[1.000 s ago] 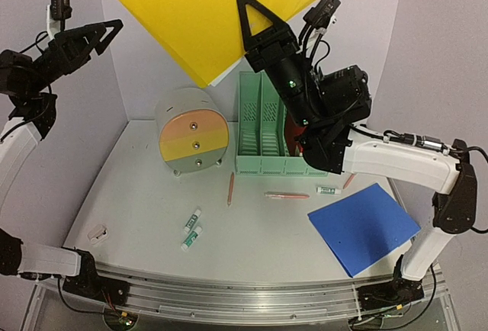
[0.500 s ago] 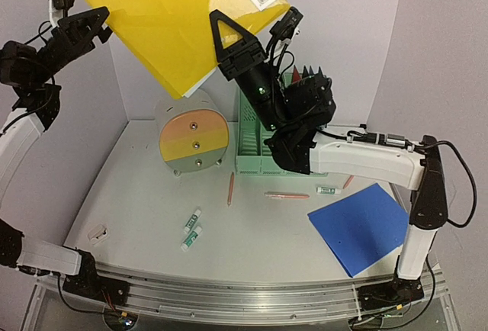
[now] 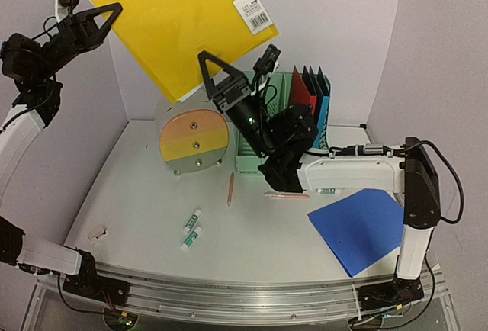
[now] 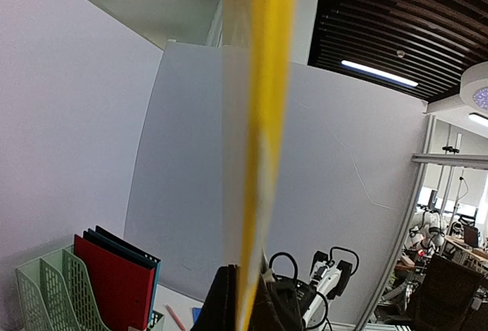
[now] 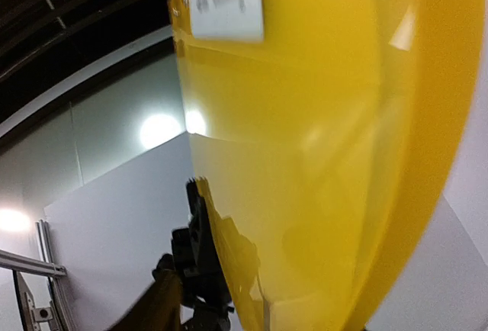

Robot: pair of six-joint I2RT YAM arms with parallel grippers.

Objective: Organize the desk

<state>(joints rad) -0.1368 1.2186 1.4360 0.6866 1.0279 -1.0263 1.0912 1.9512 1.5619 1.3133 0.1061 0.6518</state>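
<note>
A large yellow folder (image 3: 179, 18) with a barcode label (image 3: 254, 11) hangs high above the white desk (image 3: 145, 194). My left gripper (image 3: 113, 14) is shut on the folder's left edge. In the left wrist view the folder (image 4: 263, 117) runs edge-on between the dark fingers (image 4: 225, 304). My right gripper (image 3: 204, 60) stands under the folder's lower edge, and only one finger shows side-on. The right wrist view is filled by the folder's broad face (image 5: 320, 117), with one of that gripper's own fingers in sight.
A round drawer unit (image 3: 192, 142) and a mint-green file rack (image 3: 255, 159) holding red and blue folders (image 3: 303, 91) stand at the back. A blue folder (image 3: 362, 228), pens (image 3: 229, 188) (image 3: 287, 195), small tubes (image 3: 192, 220) (image 3: 326, 191) and a white piece (image 3: 97, 232) lie on the desk.
The folder has swung left and its left edge now sits in my left gripper, which has shut on it. The right arm has moved left and lower.
</note>
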